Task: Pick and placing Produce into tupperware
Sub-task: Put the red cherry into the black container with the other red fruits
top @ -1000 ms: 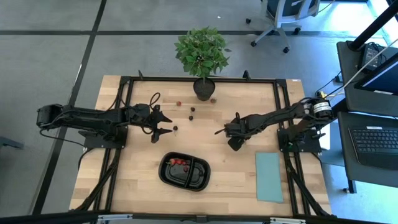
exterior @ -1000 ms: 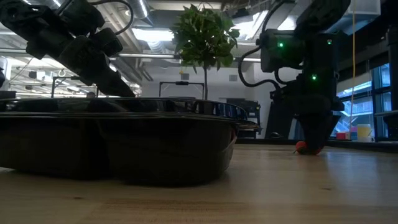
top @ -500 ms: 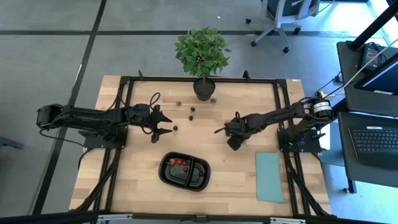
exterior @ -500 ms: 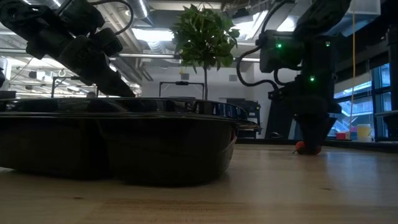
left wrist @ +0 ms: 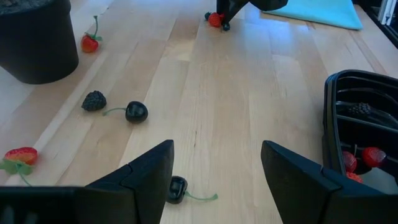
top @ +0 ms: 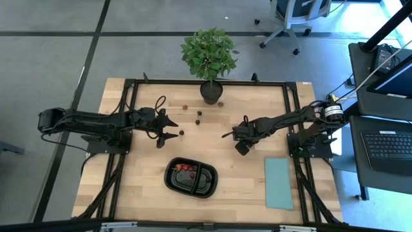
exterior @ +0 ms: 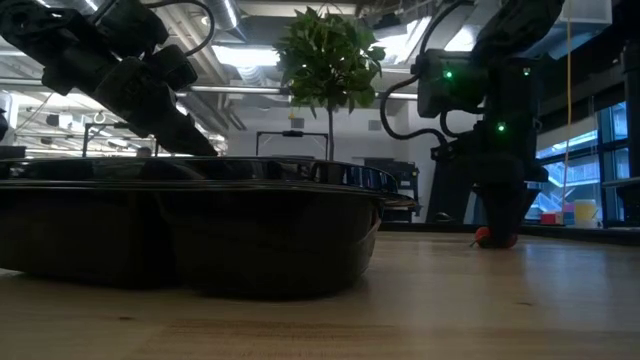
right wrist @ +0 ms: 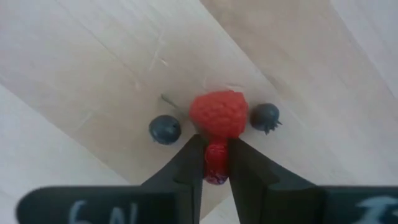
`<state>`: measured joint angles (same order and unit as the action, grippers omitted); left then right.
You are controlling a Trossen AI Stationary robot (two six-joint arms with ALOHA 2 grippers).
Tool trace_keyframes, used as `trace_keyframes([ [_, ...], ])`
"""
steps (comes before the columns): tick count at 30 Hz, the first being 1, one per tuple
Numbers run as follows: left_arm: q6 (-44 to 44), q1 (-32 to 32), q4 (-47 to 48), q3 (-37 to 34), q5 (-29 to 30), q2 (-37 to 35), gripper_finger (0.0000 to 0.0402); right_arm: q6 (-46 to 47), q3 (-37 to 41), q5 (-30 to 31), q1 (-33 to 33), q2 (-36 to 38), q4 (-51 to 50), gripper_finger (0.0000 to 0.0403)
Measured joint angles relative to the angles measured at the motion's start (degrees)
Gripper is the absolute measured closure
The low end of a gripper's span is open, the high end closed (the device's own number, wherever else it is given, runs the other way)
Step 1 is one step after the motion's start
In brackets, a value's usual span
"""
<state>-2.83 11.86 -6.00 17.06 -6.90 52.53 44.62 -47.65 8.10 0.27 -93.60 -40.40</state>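
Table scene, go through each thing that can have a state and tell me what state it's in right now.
Right gripper: down at the table, shut on a small red fruit piece beside a raspberry.
Left gripper: open, empty, above the table.
Black tray: upright, a few red pieces in its left compartment.
Potted plant: upright.

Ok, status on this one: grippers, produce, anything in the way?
Right gripper down at the table, fingers pinching a red berry. Left gripper open, hovering over a dark cherry. Tray holds some red pieces. Nothing blocking.
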Motion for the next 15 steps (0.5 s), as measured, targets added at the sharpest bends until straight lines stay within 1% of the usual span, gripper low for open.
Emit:
trace_keyframes([
  [2, 0.0, 0.0, 0.0, 0.0, 0.0, 0.0, 0.0166, -0.1, -0.3, -0.1, 0.0, 0.0, -0.7, 0.0338],
  [6, 0.0, 0.0, 0.0, 0.0, 0.0, 0.0, 0.0166, -0.1, -2.8, -2.5, 0.0, 0.0, -3.6, 0.0339],
  [12, 0.0, 0.0, 0.0, 0.0, 0.0, 0.0, 0.0166, -0.9, -9.7, -2.6, 1.1, 0.0, -10.2, 0.0339],
  [15, 0.0, 0.0, 0.0, 0.0, 0.0, 0.0, 0.0166, -1.7, -13.8, -2.6, 1.9, 0.0, -10.2, 0.0339],
])
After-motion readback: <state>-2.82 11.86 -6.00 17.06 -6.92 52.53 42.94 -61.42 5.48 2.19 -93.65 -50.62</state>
